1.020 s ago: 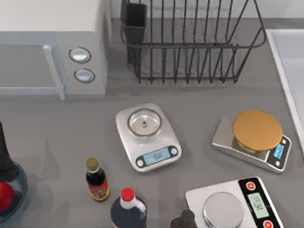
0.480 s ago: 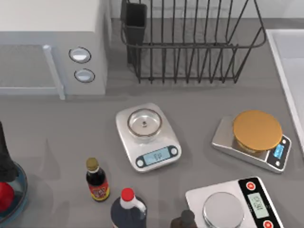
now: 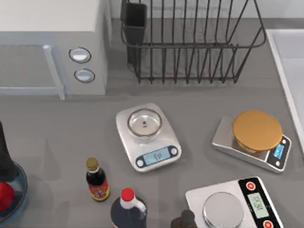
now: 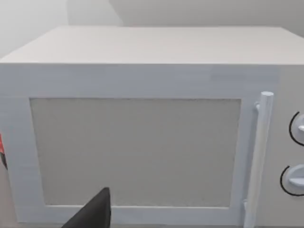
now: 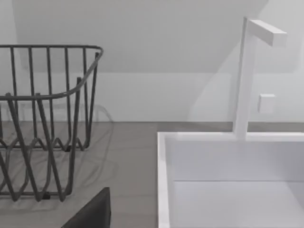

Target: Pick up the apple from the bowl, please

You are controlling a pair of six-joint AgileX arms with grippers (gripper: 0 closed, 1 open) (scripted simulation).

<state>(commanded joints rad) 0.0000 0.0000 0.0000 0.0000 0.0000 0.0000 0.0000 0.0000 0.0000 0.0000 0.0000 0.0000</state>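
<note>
From the top view you are looking at the apple, a glossy red round fruit sitting in the translucent blue bowl at the bench's far left edge, cut off by the frame; its stem and any pointing direction are not showing, and being round it is offering no long axis. A dark part of the left arm is standing just above the bowl, and you cannot tell how its tool is set. The sauce bottle is carrying a red and yellow label too small to read, and the three scales' displays are not readable either. In the left wrist view you are facing the white microwave, with a dark tip of the left tool showing low in the frame; you cannot tell its opening. In the right wrist view you are seeing the wire dish rack, the white sink and a dark tip of the right tool, its opening likewise hidden.
</note>
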